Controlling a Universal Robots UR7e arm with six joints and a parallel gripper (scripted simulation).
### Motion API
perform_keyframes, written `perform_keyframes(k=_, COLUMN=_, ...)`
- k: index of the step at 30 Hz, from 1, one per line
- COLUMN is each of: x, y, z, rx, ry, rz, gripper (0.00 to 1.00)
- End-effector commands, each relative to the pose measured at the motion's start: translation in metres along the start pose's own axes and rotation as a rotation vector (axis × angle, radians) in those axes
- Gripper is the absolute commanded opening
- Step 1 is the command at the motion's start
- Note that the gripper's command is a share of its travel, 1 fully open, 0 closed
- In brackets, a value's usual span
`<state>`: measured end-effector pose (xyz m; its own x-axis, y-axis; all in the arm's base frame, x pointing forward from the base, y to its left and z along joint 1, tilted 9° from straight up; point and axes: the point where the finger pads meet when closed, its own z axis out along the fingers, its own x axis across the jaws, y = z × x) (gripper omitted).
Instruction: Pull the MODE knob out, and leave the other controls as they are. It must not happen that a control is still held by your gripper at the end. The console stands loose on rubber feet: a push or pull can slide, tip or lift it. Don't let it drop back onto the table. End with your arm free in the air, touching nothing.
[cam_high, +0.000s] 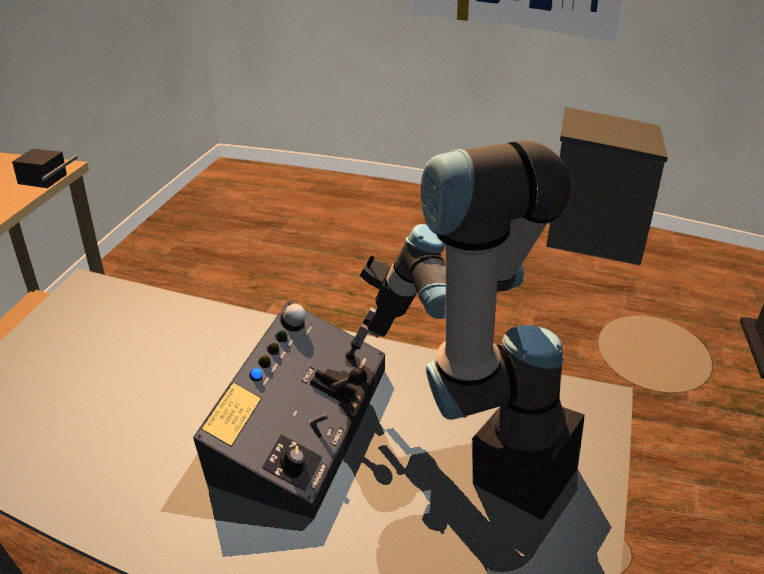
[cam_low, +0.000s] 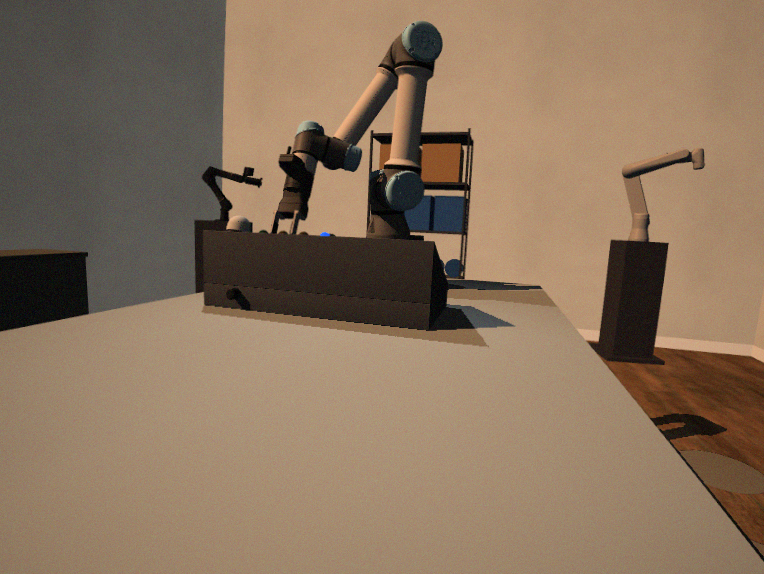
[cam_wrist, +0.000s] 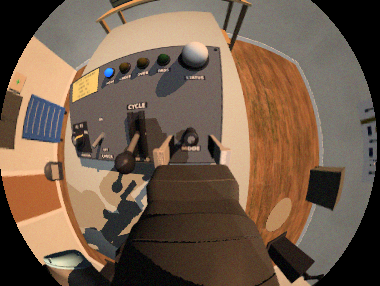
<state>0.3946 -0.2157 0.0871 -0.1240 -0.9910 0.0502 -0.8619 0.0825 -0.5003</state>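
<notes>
The dark console (cam_high: 247, 459) (cam_low: 321, 271) (cam_wrist: 160, 89) stands on the table. Its small dark MODE knob (cam_high: 351, 354) (cam_wrist: 190, 135) sits near the far right corner of the panel. My gripper (cam_high: 359, 340) (cam_low: 290, 223) (cam_wrist: 191, 142) is open and empty. It hangs just above the knob, and in the wrist view the knob shows between and just beyond the two fingertips. The CYCLE lever with its ball handle (cam_high: 357, 375) (cam_wrist: 124, 162) lies right beside the knob. The console's back wall hides the knob in the exterior view.
Also on the panel are a white ball knob (cam_high: 293, 315) (cam_wrist: 194, 53), a lit blue button (cam_high: 255, 374) (cam_wrist: 109, 73), a CHECK toggle (cam_high: 316, 421) and a PROGRAM selector (cam_high: 292, 459). The robot's pedestal (cam_high: 528, 456) stands to the console's right. A side table (cam_high: 37, 191) is at far left.
</notes>
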Motion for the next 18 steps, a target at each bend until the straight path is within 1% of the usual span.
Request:
perform_keyframes(k=1, x=0.000, y=0.000, z=-0.016, rx=0.001, ry=0.001, rz=-0.001, gripper=1.00)
perform_keyframes(k=2, x=0.000, y=0.000, z=-0.019, rx=0.001, ry=0.001, rz=-0.001, gripper=1.00)
perform_keyframes(k=4, x=0.000, y=0.000, z=-0.019, rx=0.001, ry=0.001, rz=-0.001, gripper=1.00)
perform_keyframes(k=18, x=0.000, y=0.000, z=-0.058, rx=0.001, ry=0.001, rz=-0.001, gripper=1.00)
